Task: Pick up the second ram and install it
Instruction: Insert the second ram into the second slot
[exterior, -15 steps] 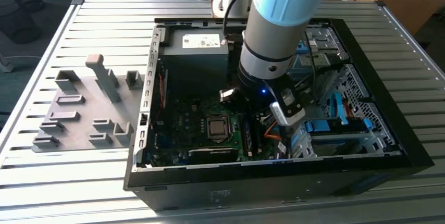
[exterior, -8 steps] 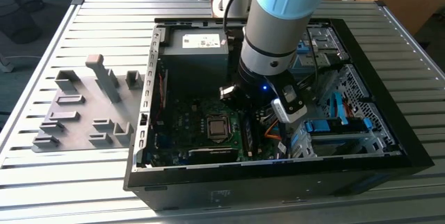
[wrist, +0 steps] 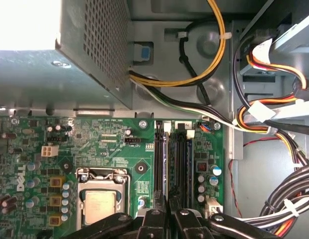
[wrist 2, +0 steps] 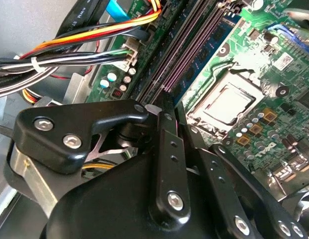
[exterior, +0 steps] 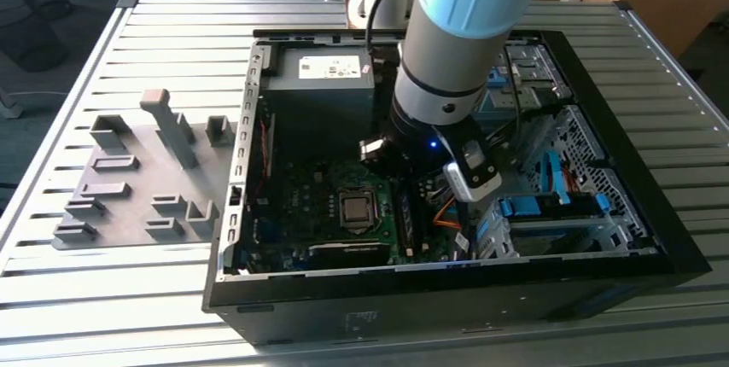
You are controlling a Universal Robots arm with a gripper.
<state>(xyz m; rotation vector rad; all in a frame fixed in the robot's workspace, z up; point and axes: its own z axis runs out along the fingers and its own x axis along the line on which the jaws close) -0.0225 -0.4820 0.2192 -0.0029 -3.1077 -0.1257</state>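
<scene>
My gripper (exterior: 395, 166) is deep inside the open computer case (exterior: 638, 252), low over the memory slots beside the processor socket (wrist: 99, 204). In the first wrist view its two black fingers (wrist: 153, 221) stand close together on either side of the second ram (wrist: 170, 164), a thin dark board with bluish chips standing on edge in the slots. In the second wrist view the same stick (wrist 2: 217, 37) runs away from the fingertips (wrist 2: 162, 107) along the purple-black slots. The gripper looks shut on the stick's near end.
Bundles of coloured power cables (wrist: 264, 119) hang close beside the slots. The perforated power-supply box (wrist: 89, 55) sits beyond the motherboard (wrist: 94, 144). On the exterior view's left, pale grey holder blocks (exterior: 148, 188) stand on the slatted table (exterior: 114, 299) outside the case.
</scene>
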